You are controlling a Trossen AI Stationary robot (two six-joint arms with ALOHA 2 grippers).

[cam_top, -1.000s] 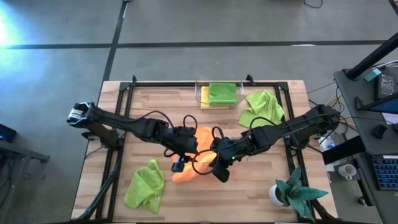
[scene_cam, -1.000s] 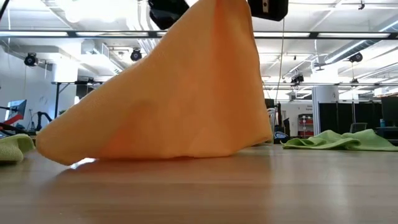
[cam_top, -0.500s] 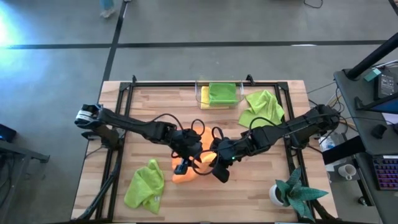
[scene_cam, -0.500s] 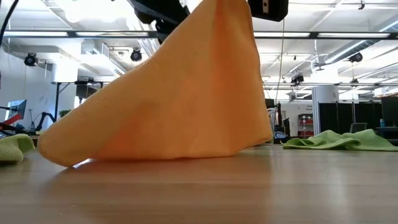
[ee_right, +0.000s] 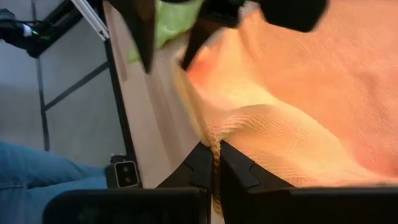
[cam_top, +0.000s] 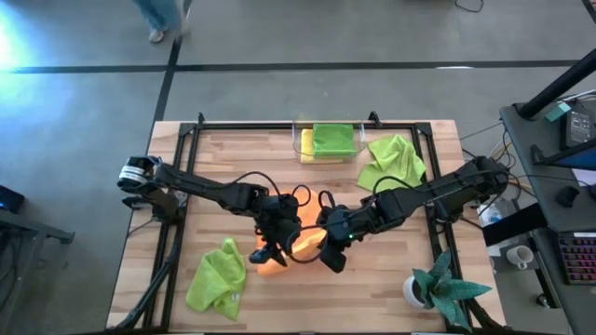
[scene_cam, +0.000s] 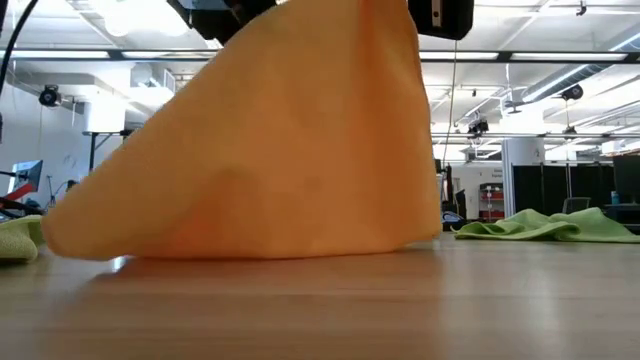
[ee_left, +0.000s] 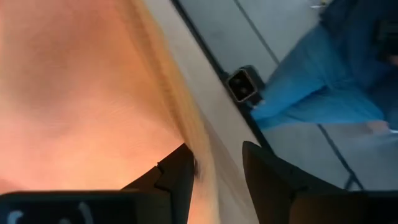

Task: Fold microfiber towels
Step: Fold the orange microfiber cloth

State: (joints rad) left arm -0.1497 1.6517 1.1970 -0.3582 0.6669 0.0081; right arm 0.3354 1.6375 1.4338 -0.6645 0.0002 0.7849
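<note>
Lime green cloth is seen first at the left: a crumpled lime green towel (cam_top: 217,276) lies on the wooden table (cam_top: 233,154) near the front left corner. Just to its right, the left gripper (cam_top: 267,251) is placed at the left edge of the orange towel (cam_top: 300,247); in the left wrist view its fingers (ee_left: 177,177) are shown apart, with the towel's edge running between them and lying against one finger, and a firm hold cannot be told. The orange towel is lifted into a tent near the table's middle front, its lower hem resting on the wood, as seen in the low view (scene_cam: 260,150). Immediately to the right, the right gripper (cam_top: 331,256) is clamped on a bunched edge of the orange towel, the fingers (ee_right: 239,171) pressed together on the fabric in the right wrist view. Toward the back of the table, a clear plastic bin (cam_top: 328,144) is seen holding a folded green towel (cam_top: 332,139) on top of a yellow towel (cam_top: 307,153). Beside the bin on the right, another lime green towel (cam_top: 392,160) lies crumpled. At the front right corner, a teal plant (cam_top: 447,287) in a white pot is placed. A person's legs in blue trousers (ee_left: 323,87) are visible on the floor beyond the table.
</note>
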